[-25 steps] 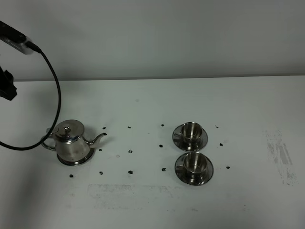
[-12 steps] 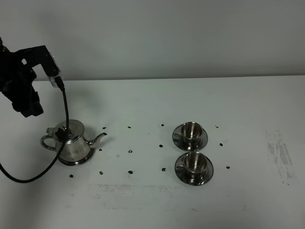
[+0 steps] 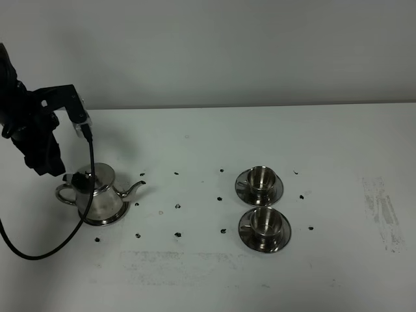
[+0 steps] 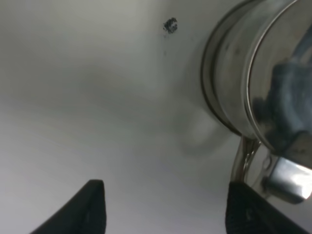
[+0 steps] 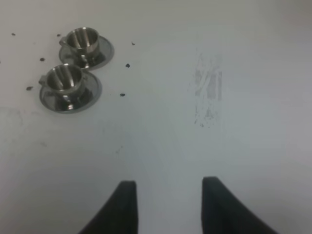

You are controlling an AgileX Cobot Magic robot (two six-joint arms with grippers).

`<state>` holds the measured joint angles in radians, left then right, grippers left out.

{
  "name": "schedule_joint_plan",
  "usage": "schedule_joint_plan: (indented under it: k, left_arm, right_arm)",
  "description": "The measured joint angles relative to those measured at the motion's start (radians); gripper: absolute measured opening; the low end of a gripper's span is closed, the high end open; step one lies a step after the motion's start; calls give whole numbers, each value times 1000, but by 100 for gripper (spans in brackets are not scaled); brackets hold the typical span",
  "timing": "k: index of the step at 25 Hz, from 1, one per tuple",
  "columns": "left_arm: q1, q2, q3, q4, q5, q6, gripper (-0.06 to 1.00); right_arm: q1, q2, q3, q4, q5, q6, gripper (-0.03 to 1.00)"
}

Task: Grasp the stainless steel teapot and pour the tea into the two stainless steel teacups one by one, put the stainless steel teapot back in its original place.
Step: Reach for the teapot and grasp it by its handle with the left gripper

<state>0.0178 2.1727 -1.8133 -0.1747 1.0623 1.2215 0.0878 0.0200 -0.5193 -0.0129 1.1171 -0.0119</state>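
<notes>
**Fig.: overhead view w/ both wrist views.** White table (image 3: 195, 130), wall behind.

**(a) Teapot.** The stainless steel teapot (image 3: 97, 195) stands upright on the table at approx. 9 o'clock from table centre, lid on. Its spout points to 3 o'clock and its loop handle sits on the 9 o'clock side. A black cable (image 3: 90, 162) hangs across the front of the pot body.

**(b) Cups.** Two stainless steel teacups, each on its own saucer, stand at approx. 3 o'clock from the pot, well apart from it. The far teacup (image 3: 261, 177) lies at 12 o'clock of the near teacup (image 3: 264, 221). Their saucers are just beside each other; whether the rims touch cannot be told.

**(c) L arm.** The left gripper (image 4: 165, 209) is by the pot's handle side, at approx. 10 o'clock of the pot in the overhead view. Its jaws are part open, w/ only bare table between them. In the L wrist view the pot's wall fills one side and the handle loop sits just beside one finger (image 4: 248, 212); contact cannot be told.

**(d) R arm.** The right gripper (image 5: 168, 204) is outside the overhead view. Its jaws are apart, narrower than the L pair, w/ nothing between them. It is well clear of both cups.

**(e) Misc.** Small black marks (image 3: 176, 174) ring the pot and cup areas. A grey scuff patch (image 3: 383, 208) lies at 3 o'clock of the cups.
</notes>
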Motion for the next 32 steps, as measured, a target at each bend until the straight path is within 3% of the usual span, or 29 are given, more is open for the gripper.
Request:
schedule_joint_plan:
  k: [11, 23, 32]
  left_arm:
    - [0, 38, 0, -19, 13, -1, 55]
    - [0, 39, 0, -24, 129, -3, 55]
    - [0, 39, 0, -20, 131, -23, 55]
  right_arm:
    - [0, 0, 0, 0, 0, 0, 30]
    - [0, 0, 0, 0, 0, 0, 29]
    - [0, 0, 0, 0, 0, 0, 29]
